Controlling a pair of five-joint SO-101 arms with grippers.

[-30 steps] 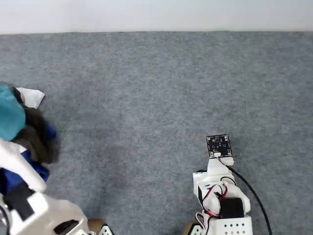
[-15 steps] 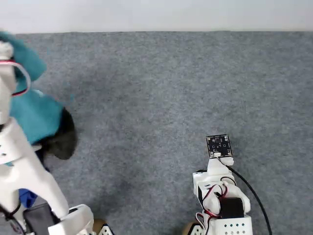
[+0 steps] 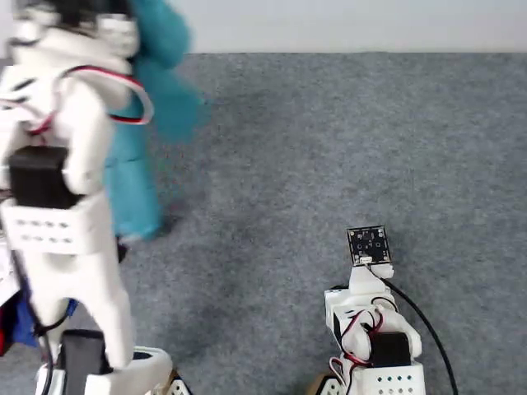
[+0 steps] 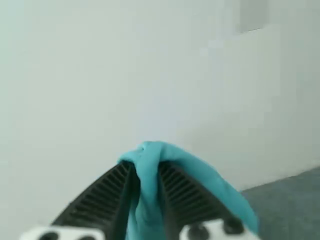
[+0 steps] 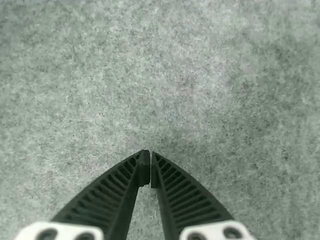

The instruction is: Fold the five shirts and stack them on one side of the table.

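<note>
A teal shirt (image 3: 152, 123) hangs from my raised left arm (image 3: 62, 156) at the table's far left, its lower end reaching down toward the grey table (image 3: 329, 140). In the left wrist view my left gripper (image 4: 145, 175) is shut on a fold of the teal shirt (image 4: 150, 195), with a pale wall behind it. The right arm (image 3: 370, 329) sits folded at the near edge, right of centre. My right gripper (image 5: 147, 170) is shut with nothing in it, just above the bare grey table (image 5: 200, 75).
A bit of blue and red cloth (image 3: 12, 325) shows at the left edge beside the left arm's base. A pale wall (image 3: 346, 25) runs along the table's far edge. Grey surface stretches between the two arms and to the right.
The left arm has swung up and toward the back, lifting the teal shirt off the pile at the left edge. The right arm has not moved.
</note>
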